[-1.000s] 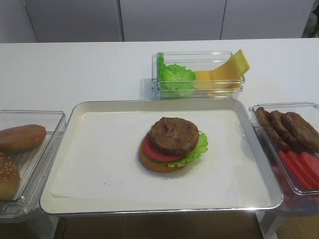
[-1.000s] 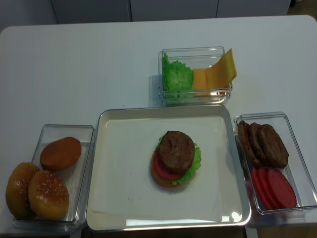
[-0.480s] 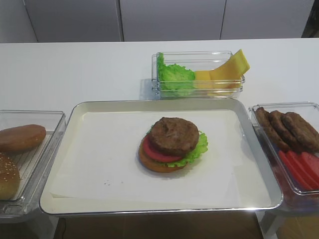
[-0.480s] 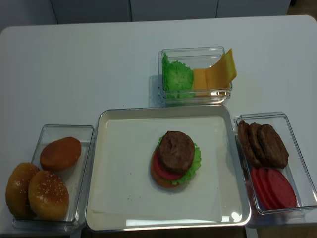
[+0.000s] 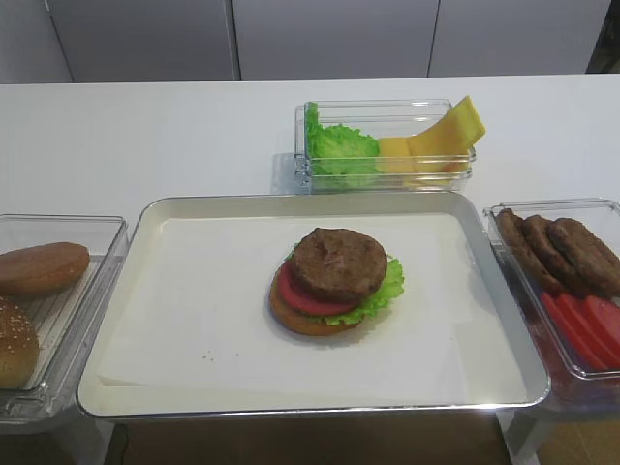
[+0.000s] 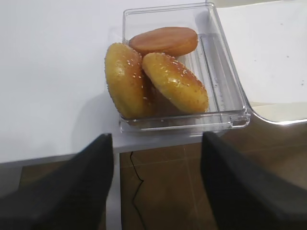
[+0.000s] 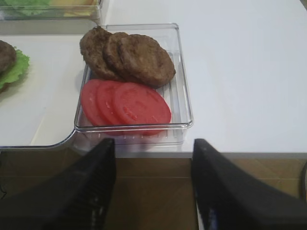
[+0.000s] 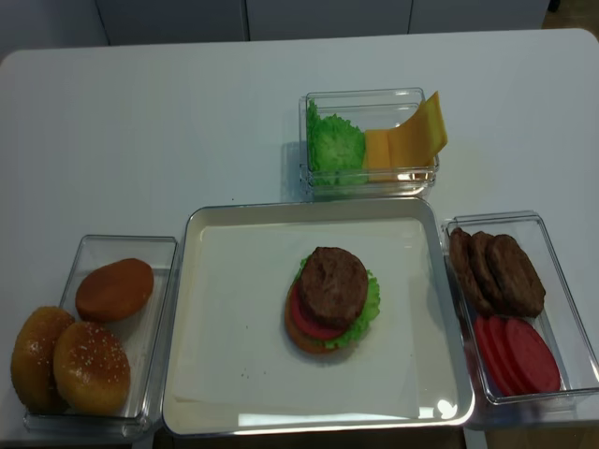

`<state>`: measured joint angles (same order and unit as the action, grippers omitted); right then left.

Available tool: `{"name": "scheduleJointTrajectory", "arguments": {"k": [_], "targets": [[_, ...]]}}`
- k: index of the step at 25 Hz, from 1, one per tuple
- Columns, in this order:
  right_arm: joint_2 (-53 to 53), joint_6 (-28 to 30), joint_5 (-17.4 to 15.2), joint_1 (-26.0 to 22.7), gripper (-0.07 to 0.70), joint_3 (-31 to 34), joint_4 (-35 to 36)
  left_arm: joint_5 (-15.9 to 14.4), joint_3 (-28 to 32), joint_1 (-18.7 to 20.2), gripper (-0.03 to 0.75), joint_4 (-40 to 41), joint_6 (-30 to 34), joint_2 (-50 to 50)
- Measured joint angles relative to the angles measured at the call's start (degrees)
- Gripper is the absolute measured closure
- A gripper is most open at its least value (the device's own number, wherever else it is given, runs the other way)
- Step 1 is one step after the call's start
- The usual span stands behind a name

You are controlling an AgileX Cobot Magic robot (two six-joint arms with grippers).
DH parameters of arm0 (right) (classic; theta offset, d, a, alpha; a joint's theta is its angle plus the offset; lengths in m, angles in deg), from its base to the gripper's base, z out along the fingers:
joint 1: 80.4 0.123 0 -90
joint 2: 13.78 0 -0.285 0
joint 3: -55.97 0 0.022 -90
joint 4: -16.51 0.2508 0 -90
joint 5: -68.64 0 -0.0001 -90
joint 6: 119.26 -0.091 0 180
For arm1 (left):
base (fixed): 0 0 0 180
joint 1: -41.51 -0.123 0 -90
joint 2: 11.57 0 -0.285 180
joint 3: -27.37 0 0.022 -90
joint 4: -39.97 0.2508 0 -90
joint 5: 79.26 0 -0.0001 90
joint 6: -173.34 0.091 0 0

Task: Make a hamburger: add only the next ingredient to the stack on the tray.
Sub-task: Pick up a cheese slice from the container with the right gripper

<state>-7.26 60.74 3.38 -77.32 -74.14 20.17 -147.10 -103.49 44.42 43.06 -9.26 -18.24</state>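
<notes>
The hamburger stack (image 5: 334, 281) (image 8: 329, 299) sits mid-tray: bun base, lettuce, tomato, brown patty on top. The metal tray (image 5: 194, 320) (image 8: 234, 327) is lined with white paper. Yellow cheese slices (image 5: 441, 136) (image 8: 412, 136) lean in the clear bin behind the tray, beside lettuce (image 5: 339, 145). Neither gripper shows in the overhead views. In the right wrist view my right gripper (image 7: 153, 143) stands open and empty below the table's front edge, facing the patty bin. My left gripper (image 6: 156, 139) is open and empty before the bun bin.
A clear bin (image 5: 591, 208) (image 7: 182, 76) right of the tray holds brown patties and tomato slices. A clear bin (image 5: 97, 232) (image 6: 225, 72) on the left holds bun halves. White table stretches behind; its front edge is just ahead of both grippers.
</notes>
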Motion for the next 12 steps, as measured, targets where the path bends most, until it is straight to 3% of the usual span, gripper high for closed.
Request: {"name": "scheduleJointTrajectory", "arguments": {"k": [6, 12], "targets": [[0.0, -0.42, 0.23, 0.0, 0.188, 0.0, 0.0, 0.0, 0.0, 0.0, 0.287, 0.0, 0.0, 0.0], [2.94, -1.68, 1.87, -0.04, 0.162, -4.3, 0.0, 0.0, 0.0, 0.0, 0.287, 0.0, 0.0, 0.0]]}}
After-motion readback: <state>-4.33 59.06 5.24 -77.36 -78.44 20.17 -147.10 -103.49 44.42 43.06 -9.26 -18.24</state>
